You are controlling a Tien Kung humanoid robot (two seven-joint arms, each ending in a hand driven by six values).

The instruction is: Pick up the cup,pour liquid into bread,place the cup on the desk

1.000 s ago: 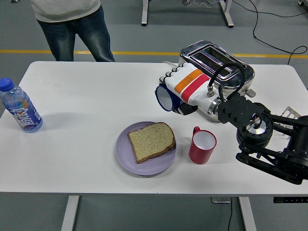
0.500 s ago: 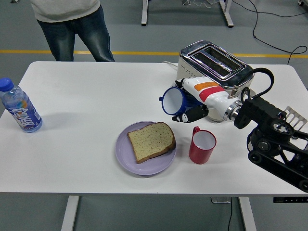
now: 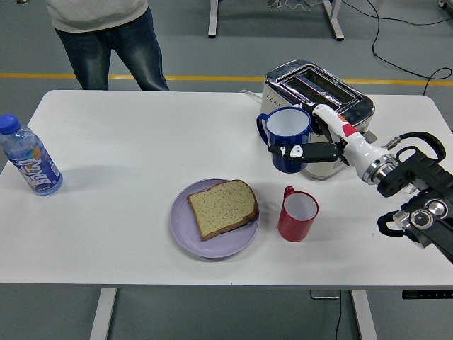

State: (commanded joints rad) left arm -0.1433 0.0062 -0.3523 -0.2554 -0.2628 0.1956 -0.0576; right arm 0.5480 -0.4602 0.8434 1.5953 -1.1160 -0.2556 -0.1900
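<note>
- Blue cup (image 3: 288,137), upright with its white inside showing, is held just in front of the silver toaster (image 3: 316,92) at the far right of the white desk (image 3: 127,142).
- Right robot hand (image 3: 315,142) grips the blue cup from its right side, a dark finger wrapped across the front and a white thumb at the back, the black arm reaching in from the right edge.
- Whether the cup's base touches the desk cannot be told; being level again suggests it is about to be set down, the last step.
- Slice of brown bread (image 3: 222,207) lies on a lilac plate (image 3: 212,241) at the centre, nearer the front edge; no liquid is visible on it.
- Red cup (image 3: 297,215) stands empty just right of the plate, below the held cup, so the landing spot must stay clear of it.
- Water bottle (image 3: 28,164) stands at the far left.
- Person (image 3: 106,39) stands beyond the desk, hands out of view.
- Left robot hand is out of view.
</note>
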